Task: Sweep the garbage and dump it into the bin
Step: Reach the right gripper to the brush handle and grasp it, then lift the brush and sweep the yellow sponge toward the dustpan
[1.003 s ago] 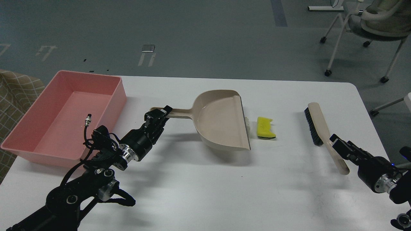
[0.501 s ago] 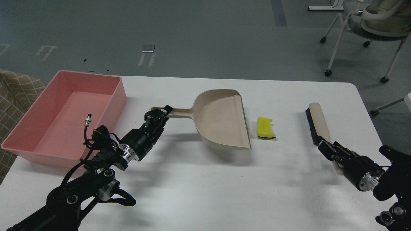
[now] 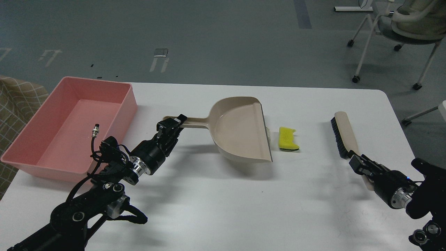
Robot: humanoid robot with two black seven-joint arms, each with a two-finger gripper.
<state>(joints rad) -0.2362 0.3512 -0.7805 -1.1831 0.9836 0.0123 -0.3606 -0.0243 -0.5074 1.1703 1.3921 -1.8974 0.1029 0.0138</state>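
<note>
The yellow sponge piece [image 3: 288,138] lies on the white table [image 3: 223,209], just right of the beige dustpan [image 3: 240,129]. A thin whitish slice [image 3: 268,134] peeks out at the dustpan's front lip, mostly hidden. My left gripper [image 3: 173,124] is shut on the dustpan's handle. The beige brush with black bristles [image 3: 343,134] lies at the right. My right gripper [image 3: 357,162] sits over the brush's handle; its fingers look dark and I cannot tell whether they are closed. The pink bin [image 3: 28,153] stands at the far left and is empty.
An office chair [image 3: 400,31] stands on the floor beyond the table's far right corner. A checked cloth [image 3: 17,101] shows left of the bin. A loose cable with a metal plug [image 3: 94,131] sticks up from my left arm in front of the bin.
My right gripper moved left from beside the brush handle onto it, then shifted slightly right. The brush shifted slightly. My left gripper and the dustpan barely moved.
</note>
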